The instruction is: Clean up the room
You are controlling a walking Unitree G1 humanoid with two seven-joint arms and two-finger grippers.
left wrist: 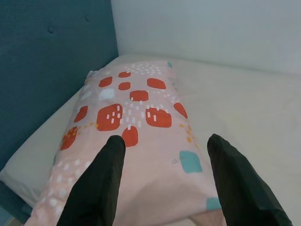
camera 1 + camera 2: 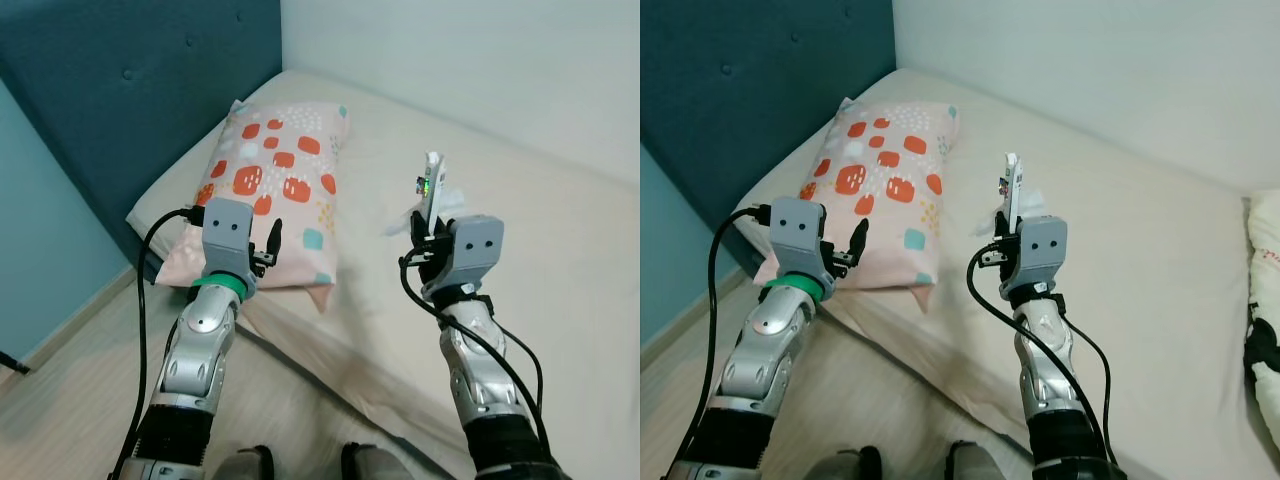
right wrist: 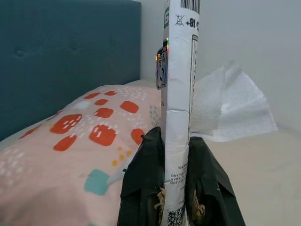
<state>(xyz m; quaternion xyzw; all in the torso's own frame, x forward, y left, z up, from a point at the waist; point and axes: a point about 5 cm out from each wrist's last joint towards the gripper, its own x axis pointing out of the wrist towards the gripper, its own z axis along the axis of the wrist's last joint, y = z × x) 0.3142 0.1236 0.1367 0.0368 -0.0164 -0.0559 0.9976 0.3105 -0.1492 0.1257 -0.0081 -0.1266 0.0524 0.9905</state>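
My right gripper [image 2: 432,232] is shut on a flat white packet [image 2: 433,187] with printed labels, held upright above the bed; a white tissue [image 3: 235,110] sticks out beside the packet. In the right wrist view the packet [image 3: 179,103] stands clamped between the two black fingers [image 3: 207,179]. My left gripper [image 2: 272,245] is open and hovers over the near end of a pink pillow [image 2: 275,175] with red and teal patches. The left wrist view shows its two fingers [image 1: 101,181] spread apart above the pillow [image 1: 141,136], holding nothing.
The bed has a cream sheet [image 2: 520,210] and a dark teal padded headboard [image 2: 130,70] at the left. A white wall [image 2: 480,60] runs behind it. Light wooden floor [image 2: 70,380] lies along the bed's near side. A second patterned pillow [image 2: 1265,300] lies at the far right.
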